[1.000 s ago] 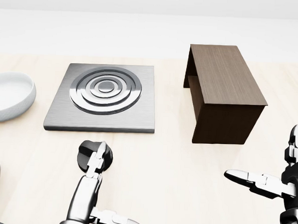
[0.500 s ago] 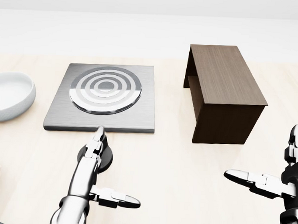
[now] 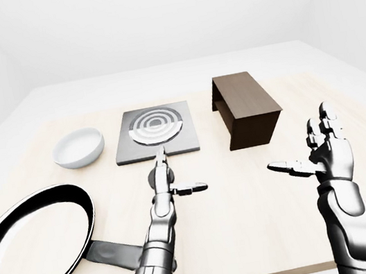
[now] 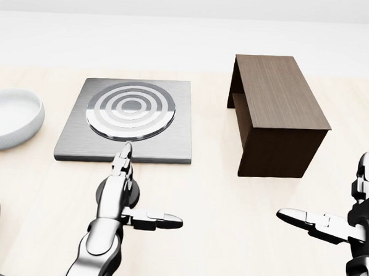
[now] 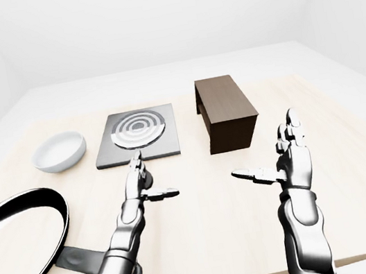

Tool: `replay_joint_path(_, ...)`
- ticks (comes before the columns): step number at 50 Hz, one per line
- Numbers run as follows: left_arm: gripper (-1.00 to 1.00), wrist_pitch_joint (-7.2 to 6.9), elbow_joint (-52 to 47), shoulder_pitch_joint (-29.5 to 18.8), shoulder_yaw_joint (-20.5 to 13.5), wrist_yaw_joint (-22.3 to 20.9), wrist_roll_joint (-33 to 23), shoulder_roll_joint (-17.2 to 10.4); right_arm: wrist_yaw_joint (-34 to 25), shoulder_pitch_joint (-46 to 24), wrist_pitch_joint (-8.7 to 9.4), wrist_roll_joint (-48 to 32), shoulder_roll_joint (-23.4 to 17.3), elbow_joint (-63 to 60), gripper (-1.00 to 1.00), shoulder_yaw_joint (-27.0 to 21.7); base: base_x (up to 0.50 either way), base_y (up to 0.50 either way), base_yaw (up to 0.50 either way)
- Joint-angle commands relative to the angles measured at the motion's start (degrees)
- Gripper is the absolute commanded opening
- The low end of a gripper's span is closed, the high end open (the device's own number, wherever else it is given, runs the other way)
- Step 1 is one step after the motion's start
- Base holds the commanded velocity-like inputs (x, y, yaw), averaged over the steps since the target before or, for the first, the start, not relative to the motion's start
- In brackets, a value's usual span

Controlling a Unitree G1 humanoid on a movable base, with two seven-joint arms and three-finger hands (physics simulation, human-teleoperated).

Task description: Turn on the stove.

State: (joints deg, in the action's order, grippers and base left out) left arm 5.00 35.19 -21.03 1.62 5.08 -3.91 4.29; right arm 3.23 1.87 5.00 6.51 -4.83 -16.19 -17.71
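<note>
The stove is a grey square plate whose ring burner shows bright white bands. Below it in the head view sits a black round knob, mostly covered by my left hand. That hand is open. Its fingers lie straight over the knob, with the tips reaching the stove's lower edge. The thumb sticks out to the right. My right hand hovers open at the lower right, palm turned left, toward the stove.
A white bowl lies left of the stove. A dark brown wooden box, open on its left side, stands to the right. A black frying pan rests at the lower left of the pale wooden table.
My left fingers were already straight and have moved forward toward the stove; the thumb has moved forward with them. The burner rings turned from dark grey to bright. The right hand stayed still.
</note>
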Motion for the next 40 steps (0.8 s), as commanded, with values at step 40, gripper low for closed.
replay_joint_path(40,1.0,0.0,1.91,-5.94,-4.4,24.92,4.88,-6.67,0.11,-0.29,0.0,-0.25,-0.06,0.46,1.0,0.51,0.0,0.0,0.0)
